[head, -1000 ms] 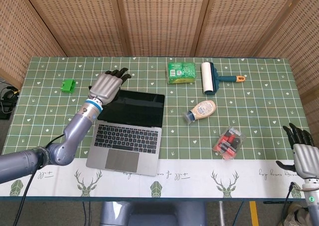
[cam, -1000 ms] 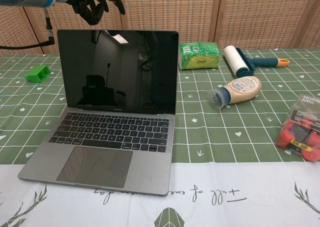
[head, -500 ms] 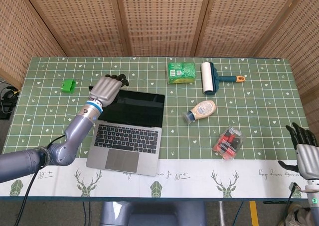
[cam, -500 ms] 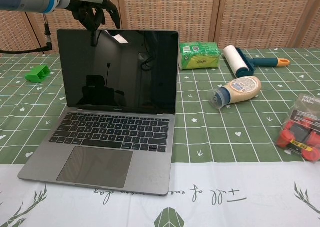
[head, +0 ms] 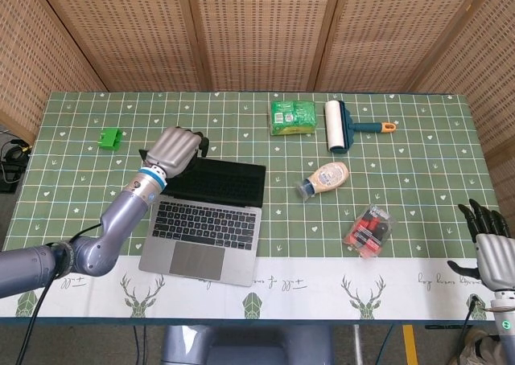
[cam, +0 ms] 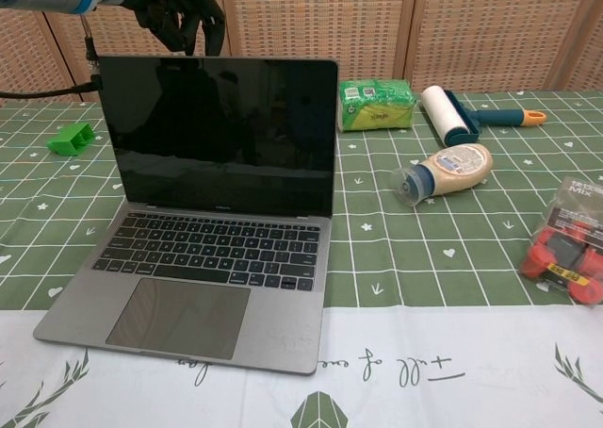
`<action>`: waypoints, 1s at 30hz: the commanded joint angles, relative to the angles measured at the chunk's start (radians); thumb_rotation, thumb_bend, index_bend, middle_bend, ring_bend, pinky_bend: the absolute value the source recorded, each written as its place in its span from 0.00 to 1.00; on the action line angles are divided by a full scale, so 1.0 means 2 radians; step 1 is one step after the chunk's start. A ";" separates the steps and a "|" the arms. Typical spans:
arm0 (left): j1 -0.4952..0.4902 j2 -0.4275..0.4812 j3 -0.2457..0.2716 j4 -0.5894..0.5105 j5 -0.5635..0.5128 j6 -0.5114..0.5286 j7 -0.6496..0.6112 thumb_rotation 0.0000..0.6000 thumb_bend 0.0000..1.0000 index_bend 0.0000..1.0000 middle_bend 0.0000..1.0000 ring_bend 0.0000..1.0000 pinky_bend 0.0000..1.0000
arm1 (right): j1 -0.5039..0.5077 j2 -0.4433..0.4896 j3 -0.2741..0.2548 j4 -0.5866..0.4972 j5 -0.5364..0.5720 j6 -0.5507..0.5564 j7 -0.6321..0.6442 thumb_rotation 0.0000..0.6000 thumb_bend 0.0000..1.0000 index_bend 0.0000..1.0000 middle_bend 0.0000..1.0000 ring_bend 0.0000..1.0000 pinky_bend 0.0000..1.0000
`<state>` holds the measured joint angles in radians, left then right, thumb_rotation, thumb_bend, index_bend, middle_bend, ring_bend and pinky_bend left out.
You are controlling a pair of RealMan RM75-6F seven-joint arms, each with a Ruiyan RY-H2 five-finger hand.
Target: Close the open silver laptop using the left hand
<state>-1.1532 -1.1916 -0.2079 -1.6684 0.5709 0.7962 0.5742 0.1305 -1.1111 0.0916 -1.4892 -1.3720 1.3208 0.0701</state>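
The silver laptop [head: 209, 217] [cam: 212, 230] stands open on the green tablecloth, its dark screen tilted a little toward the keyboard. My left hand [head: 172, 150] [cam: 179, 13] sits at the screen's top left edge, fingers curled down over the back of the lid and touching it. It holds nothing. My right hand [head: 491, 251] hangs off the table's near right corner with fingers spread and nothing in them; the chest view does not show it.
A green sponge pack [head: 291, 116], a lint roller [head: 339, 126], a lying sauce bottle [head: 323, 178] and a red packet [head: 369, 229] lie right of the laptop. A small green block [head: 109, 137] sits at the far left.
My left hand has moved toward me and reached the lid's top edge. The screen has tipped slightly forward, and its reflection has changed. The right hand barely moved.
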 commanded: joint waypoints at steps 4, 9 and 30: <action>0.003 0.016 0.008 -0.026 0.006 0.000 -0.010 1.00 1.00 0.50 0.37 0.40 0.38 | -0.002 0.002 -0.001 -0.004 -0.003 0.005 -0.001 1.00 0.05 0.09 0.00 0.00 0.00; 0.007 0.029 0.015 -0.049 0.015 -0.003 -0.022 1.00 1.00 0.50 0.37 0.40 0.38 | -0.004 0.005 -0.001 -0.008 -0.007 0.011 0.000 1.00 0.05 0.09 0.00 0.00 0.00; 0.031 0.090 0.047 -0.173 0.078 0.003 -0.048 1.00 1.00 0.49 0.38 0.40 0.38 | -0.013 0.017 -0.010 -0.034 -0.034 0.037 -0.005 1.00 0.05 0.09 0.00 0.00 0.00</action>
<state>-1.0933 -1.0205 -0.1211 -2.0029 0.7236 0.8061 0.4780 0.1066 -1.0800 0.0737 -1.5532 -1.4359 1.3901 0.0598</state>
